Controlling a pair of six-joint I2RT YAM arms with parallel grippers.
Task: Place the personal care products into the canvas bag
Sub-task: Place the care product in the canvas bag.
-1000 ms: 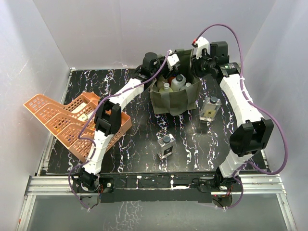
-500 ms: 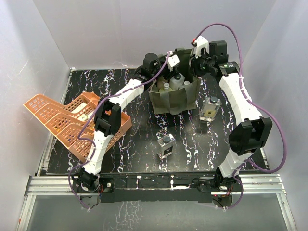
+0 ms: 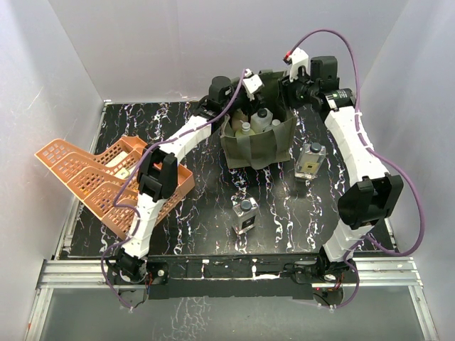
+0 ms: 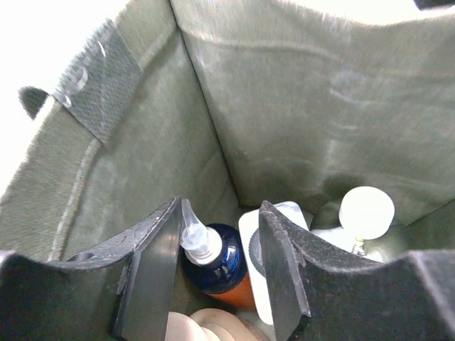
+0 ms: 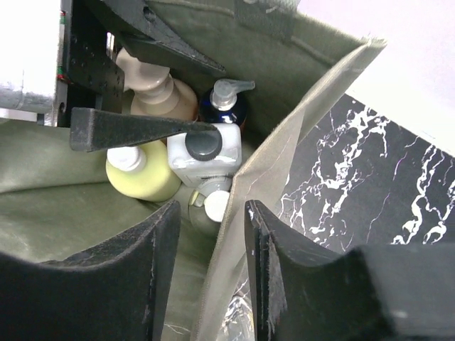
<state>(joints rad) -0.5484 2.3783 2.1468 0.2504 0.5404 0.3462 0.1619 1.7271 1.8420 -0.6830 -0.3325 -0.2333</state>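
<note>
Canvas bag at 12 o'clock on surface, several bottles inside. Left hand over bag mouth, fingers apart, empty; orange bottle with blue top beneath. Right hand parted, straddling bag rim. Square clear bottle at bag's 4 o'clock, second square bottle at 6.

- My right hand sits over the side wall of the canvas bag. One finger is inside and one is outside.
- In the bag I see a tan pump bottle, a blue-topped bottle, a black-capped bottle and a yellow-green bottle.
- The left hand reaches in too, with its fingers apart.
- The black table has white streaks.
</note>
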